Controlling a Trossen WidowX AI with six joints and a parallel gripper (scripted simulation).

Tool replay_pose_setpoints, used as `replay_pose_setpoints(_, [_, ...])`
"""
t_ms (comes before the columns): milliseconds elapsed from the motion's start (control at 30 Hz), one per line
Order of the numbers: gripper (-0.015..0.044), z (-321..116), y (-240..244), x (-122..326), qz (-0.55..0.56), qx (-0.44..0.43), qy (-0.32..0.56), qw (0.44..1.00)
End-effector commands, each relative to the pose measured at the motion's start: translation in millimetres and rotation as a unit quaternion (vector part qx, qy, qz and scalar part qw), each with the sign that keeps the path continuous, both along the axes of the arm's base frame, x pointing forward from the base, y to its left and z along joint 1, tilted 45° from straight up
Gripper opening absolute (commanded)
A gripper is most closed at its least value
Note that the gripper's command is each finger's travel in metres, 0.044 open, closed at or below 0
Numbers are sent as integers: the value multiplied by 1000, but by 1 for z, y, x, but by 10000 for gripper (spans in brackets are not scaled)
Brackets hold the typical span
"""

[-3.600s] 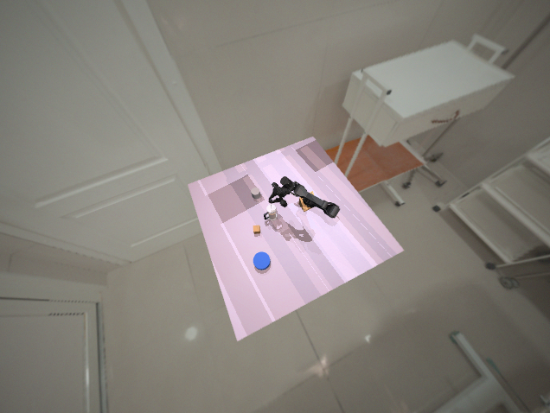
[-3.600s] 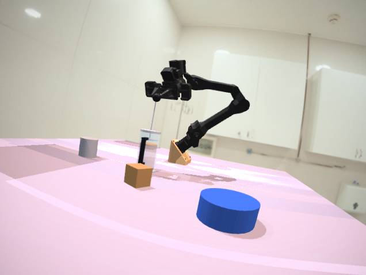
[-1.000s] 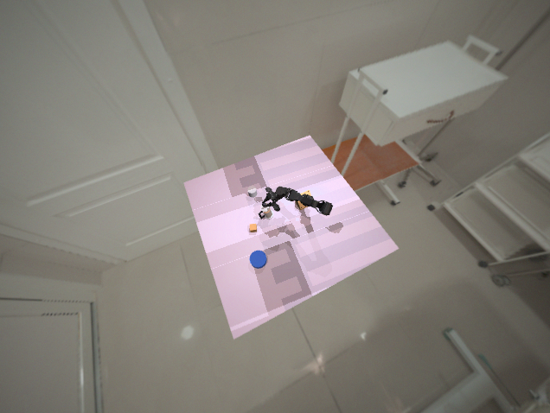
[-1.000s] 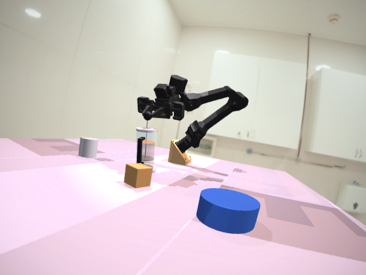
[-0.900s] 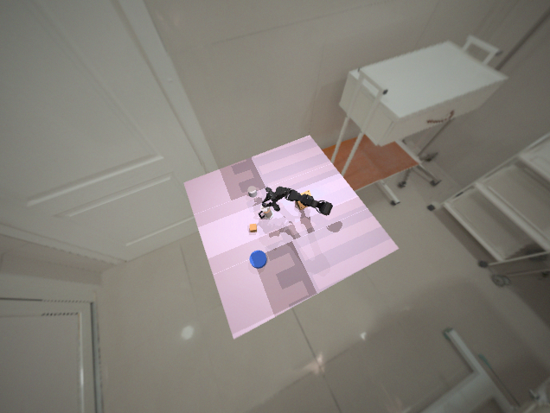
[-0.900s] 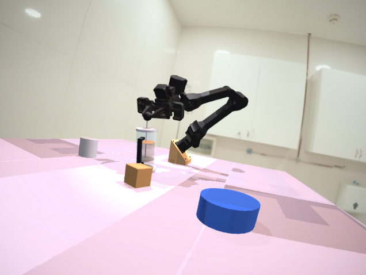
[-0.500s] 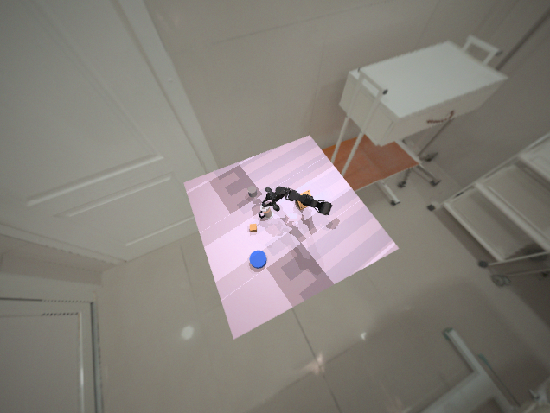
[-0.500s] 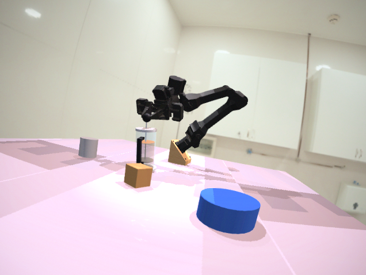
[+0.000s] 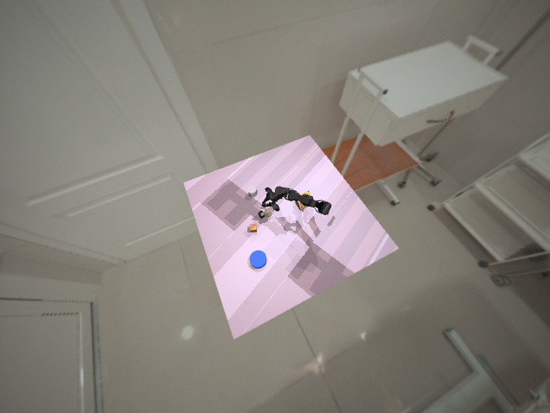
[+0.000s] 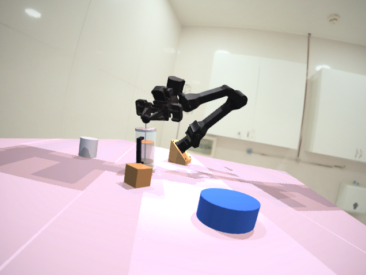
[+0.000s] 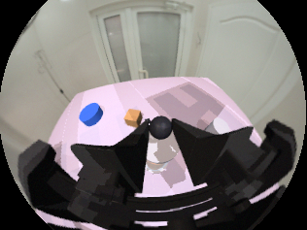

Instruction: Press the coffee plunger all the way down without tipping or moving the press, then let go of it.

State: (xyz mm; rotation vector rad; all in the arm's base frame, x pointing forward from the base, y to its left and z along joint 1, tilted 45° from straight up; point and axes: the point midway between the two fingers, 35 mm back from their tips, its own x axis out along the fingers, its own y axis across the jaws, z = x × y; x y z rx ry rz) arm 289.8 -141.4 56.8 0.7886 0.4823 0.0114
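The coffee press (image 9: 268, 213) (image 10: 150, 152) stands upright on the pink table, a clear cylinder with a grey lid and a black handle (image 10: 138, 150) on its side. Its plunger knob (image 10: 145, 118) (image 11: 160, 127) is a black ball, a short way above the lid on a thin rod. An orange-brown layer shows inside the cylinder. My gripper (image 11: 159, 122) is shut on the plunger knob, with a fingertip at each side of the ball. In the wrist view the fingers hide part of the press below.
An orange-brown cube (image 9: 252, 228) (image 10: 137, 175) (image 11: 133, 117) stands close by the press on its handle side. A blue disc (image 9: 258, 259) (image 10: 227, 210) (image 11: 90, 115) lies farther out. A grey cylinder (image 9: 252, 191) (image 10: 88, 146) (image 11: 221, 126) stands on the other side.
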Motion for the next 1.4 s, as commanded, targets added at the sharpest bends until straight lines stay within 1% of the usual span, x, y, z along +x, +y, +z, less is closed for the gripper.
replay_pose_setpoints(0, [121, -4, 4, 0, 6, 9, 5, 1000])
replay_pose_setpoints(767, [121, -1, 0, 1, 2, 4, 1, 1000])
replay_pose_setpoints(1167, [436, -1, 0, 1, 2, 4, 1, 1000])
replay_pose_setpoints(1367, [440, 3, -6, 2, -5, 2, -1, 1000])
